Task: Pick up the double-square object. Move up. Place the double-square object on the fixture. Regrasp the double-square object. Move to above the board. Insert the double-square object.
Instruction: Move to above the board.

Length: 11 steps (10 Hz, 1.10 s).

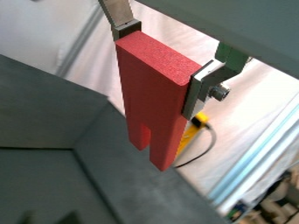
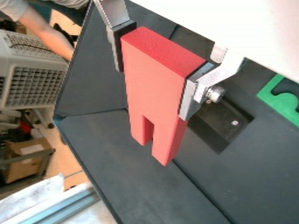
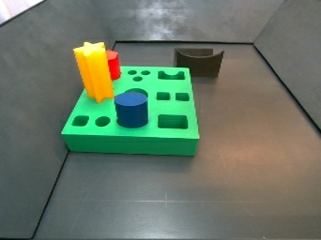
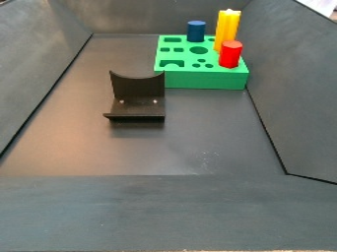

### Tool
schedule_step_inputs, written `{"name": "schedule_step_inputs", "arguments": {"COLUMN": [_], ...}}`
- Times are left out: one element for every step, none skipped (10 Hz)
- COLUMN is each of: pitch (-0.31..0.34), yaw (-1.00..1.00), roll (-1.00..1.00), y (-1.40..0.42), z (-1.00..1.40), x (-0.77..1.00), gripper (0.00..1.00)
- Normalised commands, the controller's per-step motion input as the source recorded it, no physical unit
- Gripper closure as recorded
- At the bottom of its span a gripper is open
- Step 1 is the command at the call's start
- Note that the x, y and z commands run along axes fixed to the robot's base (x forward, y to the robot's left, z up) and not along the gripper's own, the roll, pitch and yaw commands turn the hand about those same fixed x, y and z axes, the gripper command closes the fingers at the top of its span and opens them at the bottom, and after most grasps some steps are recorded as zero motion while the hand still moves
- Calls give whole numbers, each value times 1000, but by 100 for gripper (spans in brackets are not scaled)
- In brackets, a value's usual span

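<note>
My gripper [image 1: 163, 59] is shut on the double-square object [image 1: 152, 96], a salmon-red long block that hangs with its notched two-lobe end pointing down. It shows the same way in both wrist views, and the silver fingers [image 2: 197, 92] clamp the upper end of the double-square object [image 2: 155, 87]. The gripper [image 2: 158, 66] and block are high above the floor and out of both side views. The dark fixture [image 3: 198, 62] with its U-shaped scoop stands empty on the floor beside the green board [image 3: 126, 142]. Both also show in a side view, fixture [image 4: 136, 94] and board [image 4: 198, 77], and below me in a wrist view, fixture [image 2: 219, 124] and board [image 2: 281, 94].
On the board stand a yellow star post [image 3: 90, 67], a short red peg [image 3: 113, 66] and a blue cylinder [image 3: 130, 108]. Dark walls enclose the floor. A yellow device with a dark cable [image 1: 198, 122] and clutter lie outside the walls.
</note>
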Motion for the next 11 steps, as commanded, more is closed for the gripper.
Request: {"name": "schedule_step_inputs", "arguments": {"pitch": [4, -21, -26, -27, -24, -18, -3, 7, 6, 4, 1], "yaw": [-139, -135, -131, -128, -126, -124, -126, -119, -120, -118, -104], "roll": [-1000, -1000, -1000, -1000, -1000, -1000, -1000, -1000, -1000, -1000, -1000], "y": [-1000, -1000, -1000, -993, -966, -533, -290, -123, -84, -38, 2], "z": [-60, -42, -69, -52, -48, -42, -20, -5, -14, -5, -2], "x": [-853, -937, -975, -1000, -994, -597, -355, -170, -131, -104, -77], "gripper": [100, 100, 100, 100, 100, 100, 100, 100, 100, 100, 100]}}
